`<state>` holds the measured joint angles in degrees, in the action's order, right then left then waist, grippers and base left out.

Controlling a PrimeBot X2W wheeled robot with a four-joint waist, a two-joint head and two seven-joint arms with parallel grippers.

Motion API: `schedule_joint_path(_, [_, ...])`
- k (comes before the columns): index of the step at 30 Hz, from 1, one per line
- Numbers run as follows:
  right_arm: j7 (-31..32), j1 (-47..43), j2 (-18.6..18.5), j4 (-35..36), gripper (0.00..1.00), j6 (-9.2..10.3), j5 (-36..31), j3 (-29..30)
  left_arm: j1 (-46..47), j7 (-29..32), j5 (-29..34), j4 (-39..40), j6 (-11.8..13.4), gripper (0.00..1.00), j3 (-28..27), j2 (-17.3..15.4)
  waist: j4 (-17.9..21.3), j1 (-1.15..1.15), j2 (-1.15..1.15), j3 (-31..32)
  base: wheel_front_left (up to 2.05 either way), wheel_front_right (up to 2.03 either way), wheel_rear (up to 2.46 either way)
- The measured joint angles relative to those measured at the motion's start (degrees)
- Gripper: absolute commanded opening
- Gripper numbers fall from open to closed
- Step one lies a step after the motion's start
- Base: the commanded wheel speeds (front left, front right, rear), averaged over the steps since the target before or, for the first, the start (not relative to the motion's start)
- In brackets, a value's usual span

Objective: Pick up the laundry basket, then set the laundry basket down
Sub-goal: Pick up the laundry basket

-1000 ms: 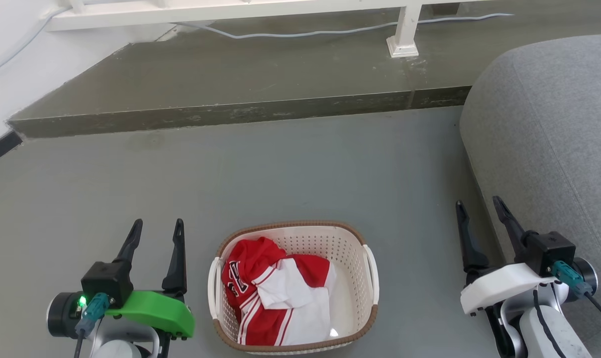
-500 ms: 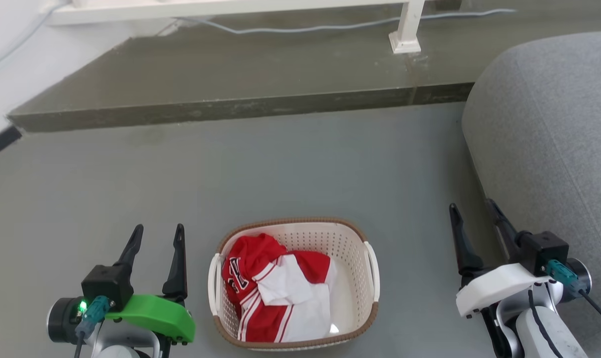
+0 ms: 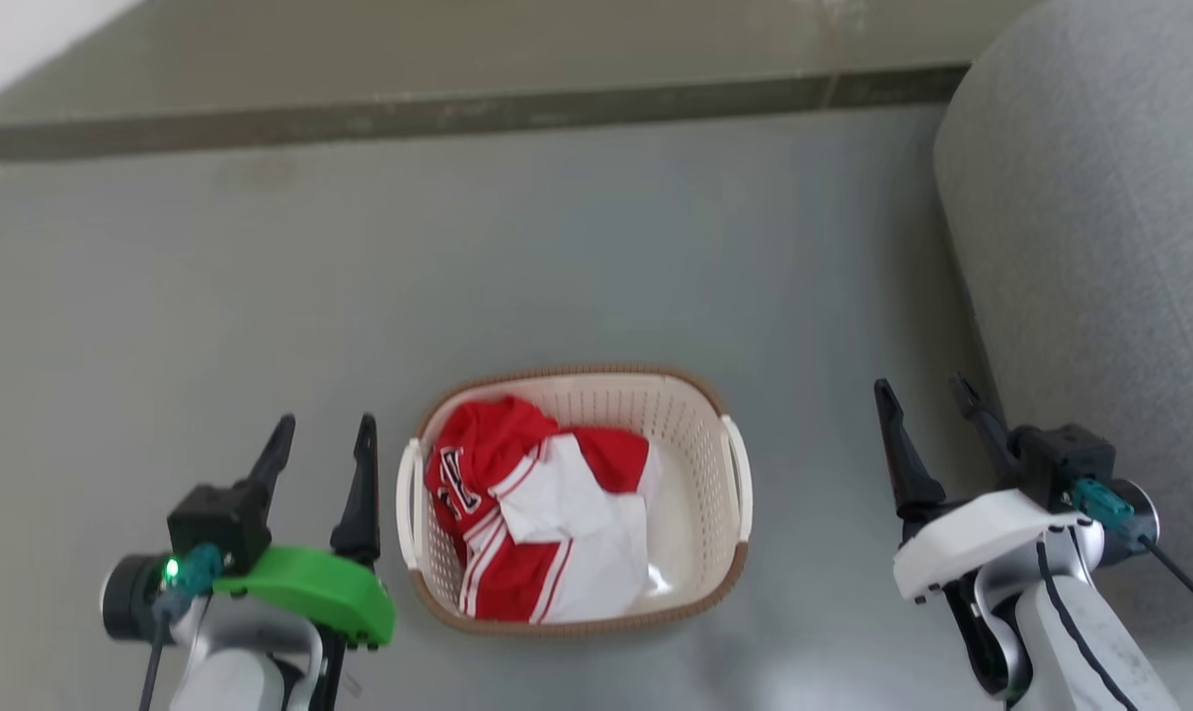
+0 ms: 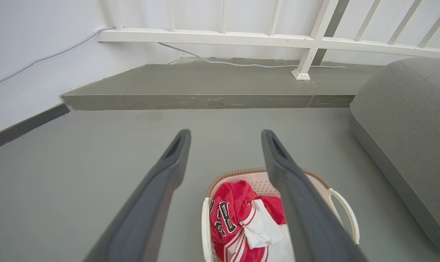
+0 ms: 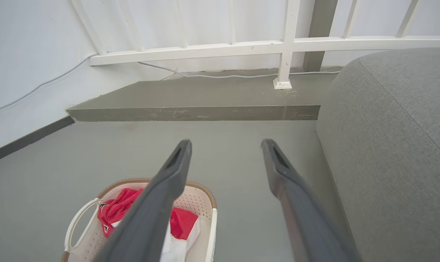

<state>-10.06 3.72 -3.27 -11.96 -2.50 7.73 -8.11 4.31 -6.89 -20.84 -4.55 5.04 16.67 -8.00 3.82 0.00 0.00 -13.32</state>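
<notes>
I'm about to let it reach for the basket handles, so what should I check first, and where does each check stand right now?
1. Left gripper jaws apart and empty: ok.
2. Right gripper jaws apart and empty: ok.
3. Laundry basket sits level on the floor between the two grippers: ok.
4. Left handle and right handle uncovered: ok.
5. Clothes lie inside the rim, nothing hanging over: ok.
6. Room between the right arm and the sofa: cannot tell; they look close.
</notes>
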Motion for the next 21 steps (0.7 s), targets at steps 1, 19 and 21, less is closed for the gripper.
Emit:
schedule_joint_path(1, [0.0, 0.4, 0.0, -0.3, 1.0, 0.0, 0.0, -0.1, 0.6, 0.4, 0.0, -0.2, -0.1, 1.0, 0.0, 0.0, 0.0, 0.0, 0.0, -0.7, 0.0, 0.0, 0.0])
schedule_joint_path(19, [2.1, 10.7, 0.0, -7.3, 1.0, -1.11, 1.6, -2.9, 12.9, 6.2, -3.0, -8.3, -2.0, 1.0, -1.2, 0.3, 0.7, 0.0, 0.0, -15.0, 0.0, 0.0, 0.0])
schedule_joint_path(21, [2.3, 12.3, 0.0, -8.6, 1.0, -1.31, 1.7, -3.4, 14.7, 7.0, -3.6, -9.7, -2.2, 1.0, -1.6, 0.2, 0.9, 0.0, 0.0, -16.7, 0.0, 0.0, 0.0])
